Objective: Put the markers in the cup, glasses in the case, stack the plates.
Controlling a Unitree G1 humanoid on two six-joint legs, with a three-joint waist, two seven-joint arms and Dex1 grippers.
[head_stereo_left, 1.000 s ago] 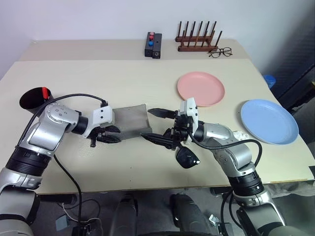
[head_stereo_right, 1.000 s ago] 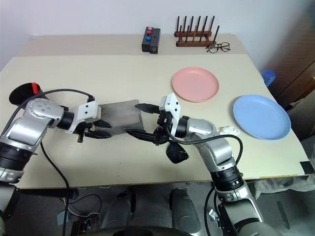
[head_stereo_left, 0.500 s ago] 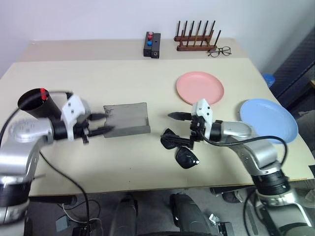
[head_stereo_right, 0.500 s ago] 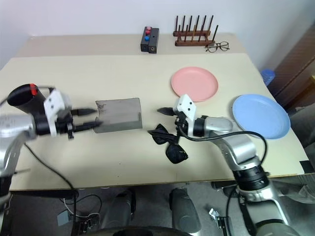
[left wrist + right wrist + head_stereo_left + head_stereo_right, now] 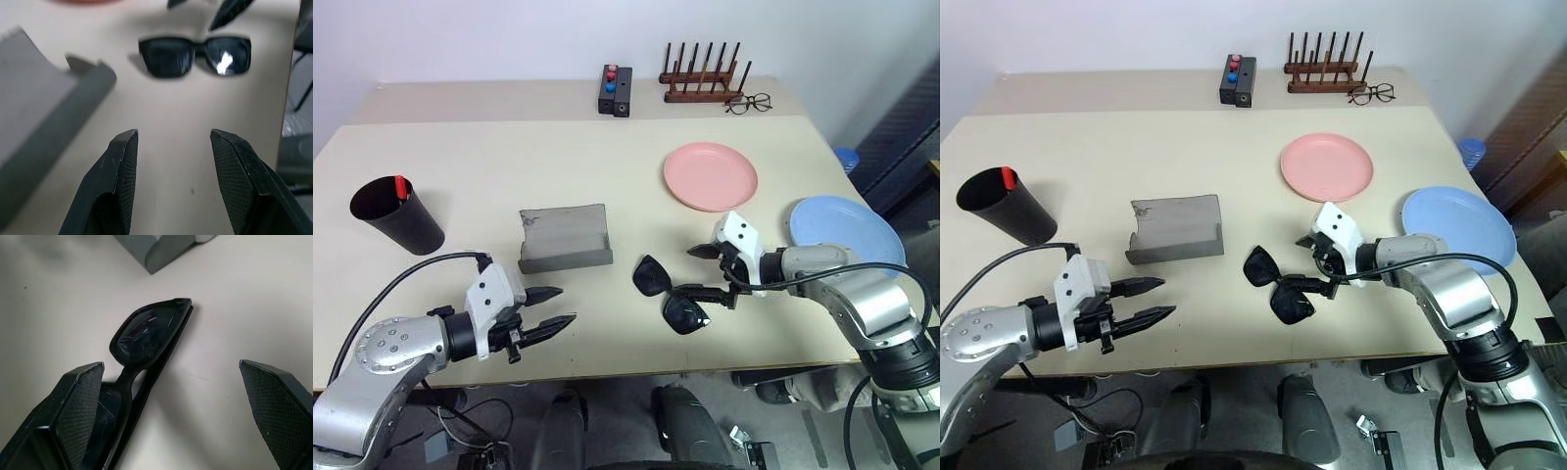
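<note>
My left gripper (image 5: 546,327) hovers nearest me over the table's front edge, fingers partly spread and holding nothing. My right gripper (image 5: 714,275) has its jaws spread wide just beside the sunglasses (image 5: 668,292), which lie folded on the table (image 5: 489,166), so I judge it is lined up to pick them up.

Behind them the grey case (image 5: 564,238) stands open, lid raised (ready to receive them, I'd say). The black cup (image 5: 396,213) sits far left with a red cap poking out. The pink plate (image 5: 710,175) and blue plate (image 5: 847,240) lie apart, unstacked.

My right wrist view shows the scuffed lens close up; the head views show the layout.
</note>
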